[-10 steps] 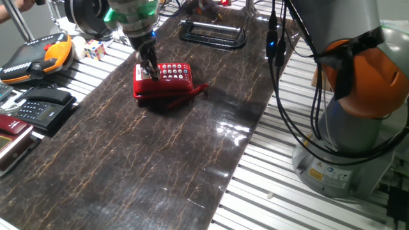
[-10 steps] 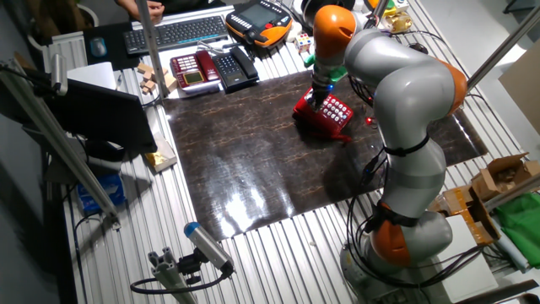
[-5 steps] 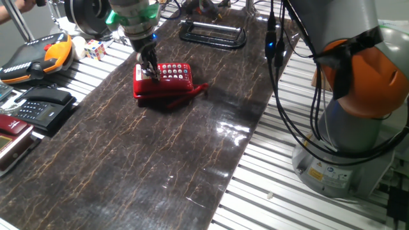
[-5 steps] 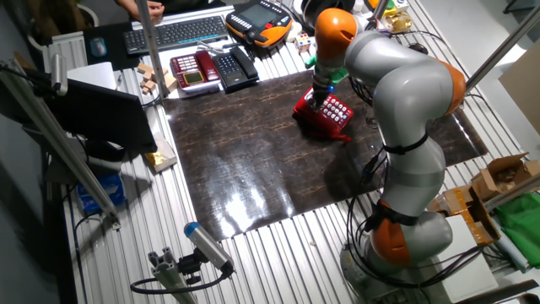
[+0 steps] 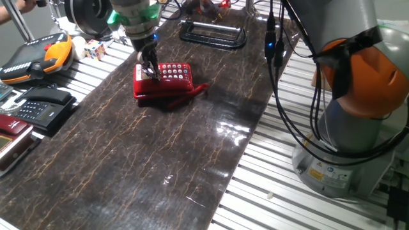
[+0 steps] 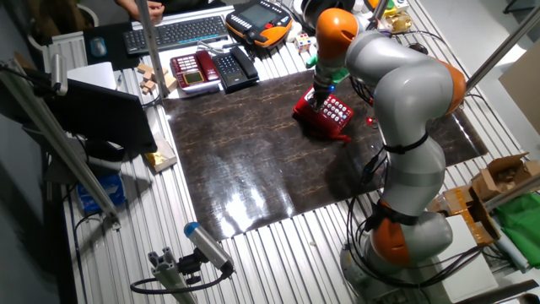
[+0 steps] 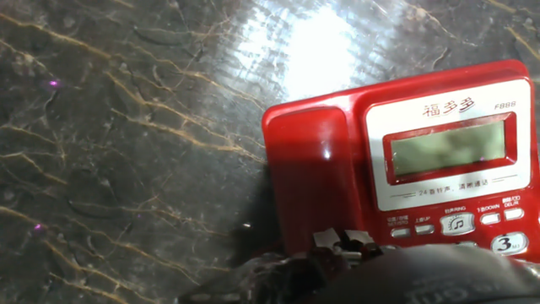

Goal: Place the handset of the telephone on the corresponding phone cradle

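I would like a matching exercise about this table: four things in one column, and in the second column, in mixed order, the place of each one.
Things:
1. handset
2. gripper
3. black desk phone
4. Rubik's cube

Places:
a. on the slatted table beside the orange pendant
b. in the recess of the red phone cradle
c. just above the handset
d. off the dark mat, at its edge

Pairs: 1-b, 2-c, 3-d, 4-a

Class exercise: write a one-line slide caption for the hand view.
Red telephone with grey display on dark marbled table, handset in its cradle.
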`<action>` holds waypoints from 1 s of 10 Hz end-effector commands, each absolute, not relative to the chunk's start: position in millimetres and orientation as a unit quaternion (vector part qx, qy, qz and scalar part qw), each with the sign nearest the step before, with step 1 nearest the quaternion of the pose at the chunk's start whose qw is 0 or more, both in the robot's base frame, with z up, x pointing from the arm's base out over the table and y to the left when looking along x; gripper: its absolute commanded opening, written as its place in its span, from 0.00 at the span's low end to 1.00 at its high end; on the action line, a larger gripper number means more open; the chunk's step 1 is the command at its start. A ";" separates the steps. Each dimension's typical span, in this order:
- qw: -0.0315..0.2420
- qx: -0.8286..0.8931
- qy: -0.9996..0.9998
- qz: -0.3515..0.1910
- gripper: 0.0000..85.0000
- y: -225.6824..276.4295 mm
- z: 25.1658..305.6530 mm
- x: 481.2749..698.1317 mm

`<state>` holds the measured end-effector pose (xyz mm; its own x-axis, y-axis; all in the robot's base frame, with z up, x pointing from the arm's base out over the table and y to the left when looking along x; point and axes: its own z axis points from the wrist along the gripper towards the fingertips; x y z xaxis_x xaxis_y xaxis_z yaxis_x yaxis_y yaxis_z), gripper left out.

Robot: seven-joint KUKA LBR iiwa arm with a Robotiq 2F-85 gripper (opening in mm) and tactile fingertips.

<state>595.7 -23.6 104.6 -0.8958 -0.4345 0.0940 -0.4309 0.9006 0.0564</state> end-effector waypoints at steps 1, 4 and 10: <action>0.054 0.222 -0.973 -0.018 0.18 -23.3 101.9 594.5; 0.059 0.222 -0.973 -0.017 0.18 -27.2 113.0 594.2; 0.064 0.222 -0.973 -0.021 0.12 -26.3 127.7 597.6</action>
